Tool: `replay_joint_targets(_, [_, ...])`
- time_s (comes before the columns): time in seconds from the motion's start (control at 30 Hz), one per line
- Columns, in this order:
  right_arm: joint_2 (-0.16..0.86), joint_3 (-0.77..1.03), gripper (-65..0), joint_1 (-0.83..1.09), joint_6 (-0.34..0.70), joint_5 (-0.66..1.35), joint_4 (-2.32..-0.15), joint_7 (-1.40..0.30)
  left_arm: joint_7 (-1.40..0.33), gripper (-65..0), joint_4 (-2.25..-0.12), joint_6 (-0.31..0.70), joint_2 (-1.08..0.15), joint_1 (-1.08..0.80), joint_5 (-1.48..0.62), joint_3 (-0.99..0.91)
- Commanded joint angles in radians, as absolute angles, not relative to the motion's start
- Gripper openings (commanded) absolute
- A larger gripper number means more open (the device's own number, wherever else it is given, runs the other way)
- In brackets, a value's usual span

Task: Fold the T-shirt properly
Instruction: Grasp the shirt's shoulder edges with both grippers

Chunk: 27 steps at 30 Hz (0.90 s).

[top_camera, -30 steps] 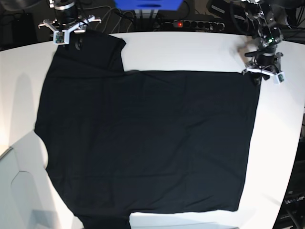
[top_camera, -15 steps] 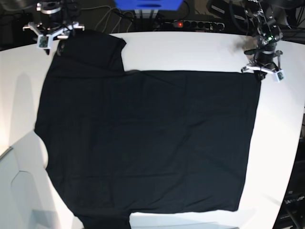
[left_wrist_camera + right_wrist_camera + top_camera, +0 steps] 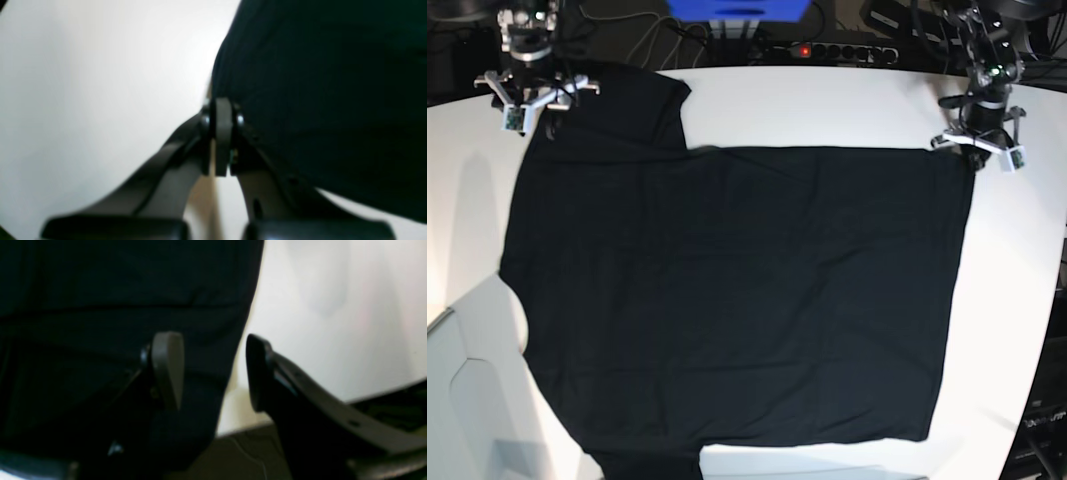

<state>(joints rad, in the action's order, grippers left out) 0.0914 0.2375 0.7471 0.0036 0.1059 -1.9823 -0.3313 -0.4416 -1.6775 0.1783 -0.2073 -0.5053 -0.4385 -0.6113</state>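
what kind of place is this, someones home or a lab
Most likely a robotics lab or test bench, not a home: a bare white table, a power strip with tangled cables behind it, and two robot arms working a black T-shirt.

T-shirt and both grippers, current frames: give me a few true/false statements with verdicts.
1. The T-shirt lies spread flat on the white table. True.
2. The left gripper stands wide open. False: its jaws are shut, at the shirt's corner.
3. The right gripper is open, with the shirt's edge between its fingers. True.
4. The shirt is already folded in half. False: it is a single spread layer, one sleeve pointing to the table's far edge.
5. Both grippers sit at the near edge of the table in the base view. False: both are at the far edge.
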Motion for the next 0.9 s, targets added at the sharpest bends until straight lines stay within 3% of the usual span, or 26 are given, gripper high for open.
replay_joint_targets(0.0, [0.097, 0.243, -34.0, 0.751, 0.007, 0.107, -1.995, -0.32, -0.417, -65.0, -1.705, 0.177, -0.22, -0.516, -0.443, -0.618])
replay_joint_targets(0.6, [0.101, 0.288, -33.8, 0.688, 0.008, 0.107, -1.856, -0.326, -0.415, -65.0, -1.712, 0.177, -0.2, -0.521, -0.441, -0.619])
replay_joint_targets(0.87, [0.093, 0.286, -33.8, 0.688, 0.084, 0.105, -1.853, -0.326, -0.415, -65.0, -1.712, 0.177, -0.2, -0.519, -0.437, -0.622])
